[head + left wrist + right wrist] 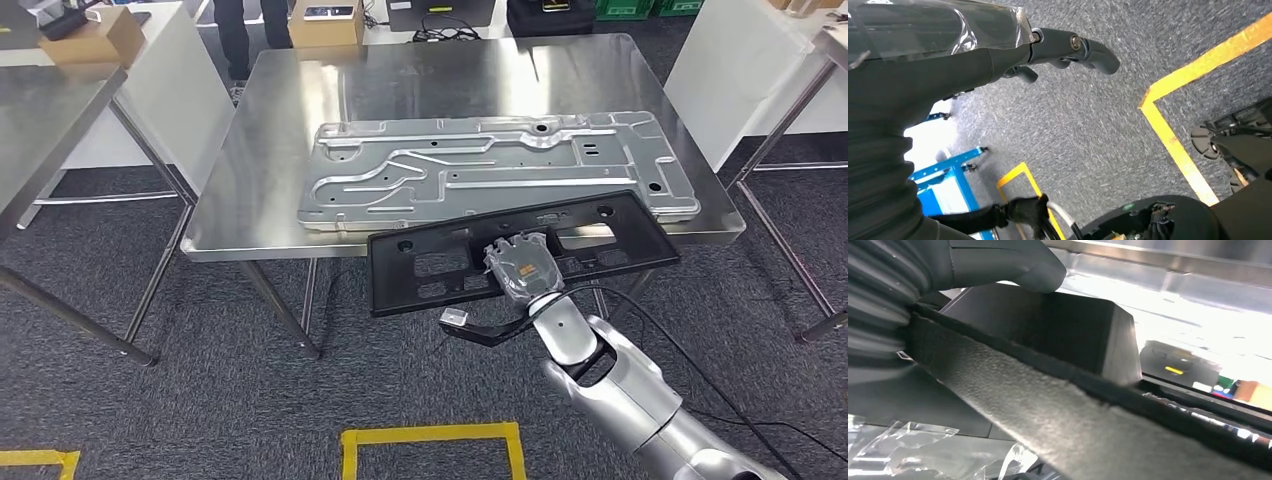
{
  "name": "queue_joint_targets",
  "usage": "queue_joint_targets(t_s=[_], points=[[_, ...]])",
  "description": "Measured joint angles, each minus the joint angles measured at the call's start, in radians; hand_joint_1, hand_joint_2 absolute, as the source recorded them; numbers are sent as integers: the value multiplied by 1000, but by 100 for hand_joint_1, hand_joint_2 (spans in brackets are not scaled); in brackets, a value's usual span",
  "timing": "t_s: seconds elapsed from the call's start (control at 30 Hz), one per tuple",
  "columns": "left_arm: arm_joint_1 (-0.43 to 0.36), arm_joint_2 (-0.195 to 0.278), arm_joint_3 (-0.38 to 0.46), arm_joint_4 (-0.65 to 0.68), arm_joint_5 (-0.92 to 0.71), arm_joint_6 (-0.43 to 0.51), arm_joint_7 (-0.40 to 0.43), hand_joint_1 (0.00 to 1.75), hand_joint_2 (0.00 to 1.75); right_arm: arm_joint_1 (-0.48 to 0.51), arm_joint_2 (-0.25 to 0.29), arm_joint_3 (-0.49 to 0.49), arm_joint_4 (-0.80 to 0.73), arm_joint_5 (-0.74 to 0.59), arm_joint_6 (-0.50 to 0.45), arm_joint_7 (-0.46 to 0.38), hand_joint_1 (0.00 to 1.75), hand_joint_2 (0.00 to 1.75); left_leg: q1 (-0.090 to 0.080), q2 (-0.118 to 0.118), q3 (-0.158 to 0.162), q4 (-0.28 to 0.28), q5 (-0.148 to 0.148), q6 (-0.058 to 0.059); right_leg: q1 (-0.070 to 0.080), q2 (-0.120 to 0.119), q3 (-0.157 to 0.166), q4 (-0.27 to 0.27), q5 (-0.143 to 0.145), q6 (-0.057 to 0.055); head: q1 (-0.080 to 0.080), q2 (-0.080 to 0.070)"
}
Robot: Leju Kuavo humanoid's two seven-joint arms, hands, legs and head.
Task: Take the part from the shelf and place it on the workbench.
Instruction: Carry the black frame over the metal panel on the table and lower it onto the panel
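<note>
- Black plastic part (520,250): long, flat, frame-like panel with rectangular cut-outs and round holes. Held in the air at the near edge of the workbench, its far long edge overlapping the tabletop rim, the near portion hanging past the edge above the carpet. Slightly tilted, right end farther from the robot.
- Right hand (522,268): grips the black plastic part near the middle of its near edge; wrapped in clear film. In the right wrist view the thick grey thumb (1008,265) presses on a raised black block of the part.
- Workbench (270,150): stainless-steel table on metal legs, directly ahead.
- Silver metal panel (490,165): large stamped sheet with ribs and holes, lying flat on the workbench, just beyond the black plastic part.
- Left hand (1068,47): hangs over the floor, dark fingers loosely curled, holding nothing.
- Floor (200,400): grey carpet with yellow tape (430,440) outlines.
- Second steel table (40,120): at left, well apart.
- Cardboard boxes (325,25): beyond the workbench.
- Person's legs (250,25): standing behind the workbench.
</note>
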Motion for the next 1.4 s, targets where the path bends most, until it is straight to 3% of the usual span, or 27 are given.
queue_joint_targets(t_s=[0.07, 0.1, 0.2, 0.23, 0.27, 0.33, 0.4, 0.47, 0.53, 0.6, 0.7, 0.73, 0.8, 0.87, 0.9, 1.0, 1.03, 1.1, 1.17, 1.23, 1.27, 1.3, 1.33, 1.37, 1.4], points=[[1, 0, 0, 0, -3, 0, 0, 0, 175, -2, -4, 0, -2, 1, 0, 0, 175, 175, 3, 1, -13, 30, -23, -11, -4, 0, 0, -1, 1, -7, 0, 0], [1, 0, 0, 1, -4, 0, 0, 0, 175, -4, -4, 0, -4, 1, 0, 0, 175, 175, 8, 2, -33, 76, -51, -21, -7, 0, 0, -1, 1, -11, 0, 0], [1, 0, -1, 1, -7, 0, 0, 0, 175, -6, -7, 0, -7, 2, 0, 1, 175, 175, 32, 5, -136, 301, -151, -48, -7, -1, 0, -1, -1, -16, 0, 0], [1, 0, -1, 1, -8, 1, 0, 0, 175, -5, -8, 1, -7, 2, 0, 0, 175, 175, 37, 5, -160, 345, -161, -51, -7, -1, 0, -1, -1, -16, 0, 0], [2, 0, -1, 1, -8, 1, 0, 0, 175, -5, -9, 1, -8, 2, 0, 0, 175, 175, 39, 6, -165, 348, -150, -50, -7, -1, 1, -1, -2, -15, 0, 0], [2, 0, -1, 1, -10, 1, 0, 0, 175, -7, -9, 1, -10, 3, 0, 1, 175, 175, 35, 6, -113, 228, -79, -36, -6, -1, 7, -4, -4, -14, 0, 0], [0, 2, -1, 2, -10, 0, 0, 0, 175, -11, -10, 1, -10, 5, 0, 1, 175, 175, 17, 6, -38, 66, -11, -7, -7, -1, 16, -11, -4, -13, 0, 0], [-3, 4, -1, 2, -10, 1, -1, 0, 175, -13, -11, 1, -11, 8, 0, 3, 175, 175, 3, 9, -5, -6, 7, 12, -7, -1, 18, -14, -5, -8, 0, 0], [-2, 4, -1, 3, -10, 3, -1, 0, 175, -13, -13, 1, -12, 10, 0, 3, 175, 175, 5, 11, 4, -20, 7, 12, -4, -3, 18, -13, -9, -1, 0, 0], [-1, 2, -2, 3, -11, 2, -1, 0, 175, -16, -16, 1, -15, 11, 0, 2, 175, 175, 12, 11, 18, -34, 12, 8, -1, -4, 1, 28, -36, 5, 0, 0], [-2, 1, -2, 3, -11, -1, -1, 0, 175, -18, -18, 1, -18, 12, 0, 3, 175, 175, 15, 10, 26, -37, 9, 10, 2, -3, -107, 246, -132, 11, 0, 0], [-1, 1, -2, 3, -11, -2, -1, 0, 175, -16, -18, 1, -18, 12, 0, 3, 175, 175, 15, 9, 28, -37, 6, 10, 2, -3, -142, 309, -152, 13, 0, 0], [-1, 1, -2, 3, -11, -3, -2, 0, 175, -13, -20, 1, -18, 12, 0, 2, 175, 175, 15, 8, 30, -36, 3, 10, 1, -3, -172, 358, -159, 14, 0, 0], [0, 1, -2, 3, -11, -3, -2, 0, 175, -13, -20, 1, -18, 12, 0, 2, 175, 175, 15, 8, 31, -36, 3, 10, 1, -3, -173, 358, -157, 14, 0, 0], [0, 1, -2, 3, -11, -3, -2, 0, 175, -13, -20, 1, -18, 12, 0, 2, 175, 175, 15, 8, 33, -35, 0, 8, 1, -3, -166, 339, -142, 15, 0, 0], [-1, 2, -2, 3, -11, -6, -7, 0, 175, -14, -20, 1, -18, 14, -2, 2, 175, 175, 14, 7, 50, -21, -35, -5, -9, -1, -46, 91, -28, 13, 0, 0], [-2, 2, -2, 3, -12, -6, -8, 0, 175, -14, -20, 1, -18, 16, -4, 3, 175, 175, 12, 7, 55, -17, -48, -8, -12, 0, -9, 22, -7, 9, 0, 0], [-3, 4, -2, 3, -12, -8, -10, 0, 175, -15, -19, 1, -18, 19, -7, 2, 175, 175, 11, 8, 52, 1, -68, -15, -16, 1, 5, 2, -15, -1, 0, 0], [-3, 5, -2, 3, -13, -9, -11, 0, 175, -16, -18, 0, -18, 20, -10, 1, 175, 175, 18, 8, 5, 99, -111, -31, -18, 1, 14, 1, -22, -7, 0, 0], [-2, 4, -3, 3, -13, -10, -12, 0, 175, -15, -18, 0, -18, 21, -13, 1, 175, 175, 28, 9, -88, 264, -163, -43, -17, 0, 25, 0, -32, -10, 0, 0], [0, 4, -3, 3, -13, -10, -12, 0, 175, -12, -17, 0, -18, 21, -13, 1, 175, 175, 31, 9, -131, 326, -173, -44, -17, 0, 34, 0, -40, -10, 1, 0], [2, 4, -3, 3, -13, -11, -12, 0, 175, -10, -17, 0, -18, 21, -14, 0, 175, 175, 32, 9, -159, 354, -164, -42, -16, 0, 45, -1, -48, -9, 1, 0], [4, 4, -3, 3, -14, -12, -12, 0, 175, -8, -17, 0, -17, 21, -14, 0, 175, 175, 30, 9, -166, 339, -133, -35, -14, 0, 59, -3, -57, -9, 1, 0], [5, 4, -3, 3, -14, -13, -12, 0, 175, -8, -16, 0, -17, 21, -14, 0, 175, 175, 26, 9, -153, 281, -85, -24, -11, 0, 77, -7, -64, -10, 0, 0], [6, 6, -3, 3, -14, -14, -12, 0, 175, -8, -16, 0, -17, 21, -15, 0, 175, 175, 18, 9, -126, 197, -29, -5, -10, 0, 94, -17, -70, -11, 0, 0]])
